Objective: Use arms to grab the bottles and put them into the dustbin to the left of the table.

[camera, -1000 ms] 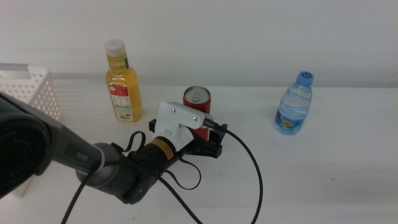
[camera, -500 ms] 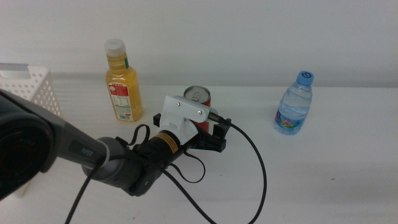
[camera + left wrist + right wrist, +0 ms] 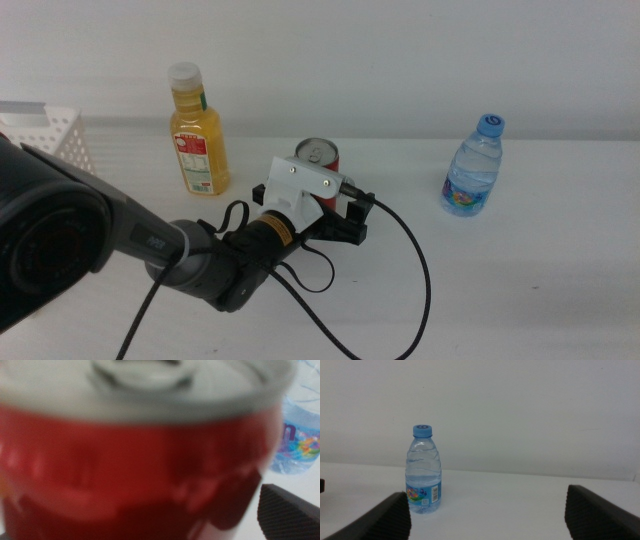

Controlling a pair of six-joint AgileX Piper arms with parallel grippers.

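The red soda can (image 3: pixel 318 153) stands mid-table and fills the left wrist view (image 3: pixel 135 460). My left gripper (image 3: pixel 316 207), reaching in from the left, is open with a jaw on each side of the can. One fingertip (image 3: pixel 287 512) shows beside the can with a small gap; the other is hidden. The yellow juice bottle (image 3: pixel 198 135) stands upright to the can's left. The blue-capped water bottle (image 3: pixel 472 170) stands at the right, and is seen ahead of my open, empty right gripper (image 3: pixel 487 515). The white dustbin (image 3: pixel 50 145) sits at the left edge.
A black cable (image 3: pixel 415 270) loops from the left wrist across the white table (image 3: pixel 520 290) toward the front. A pale wall backs the table.
The left gripper has slid forward and slightly right, so its jaws now sit further around the red can. The bottles and can have not moved.
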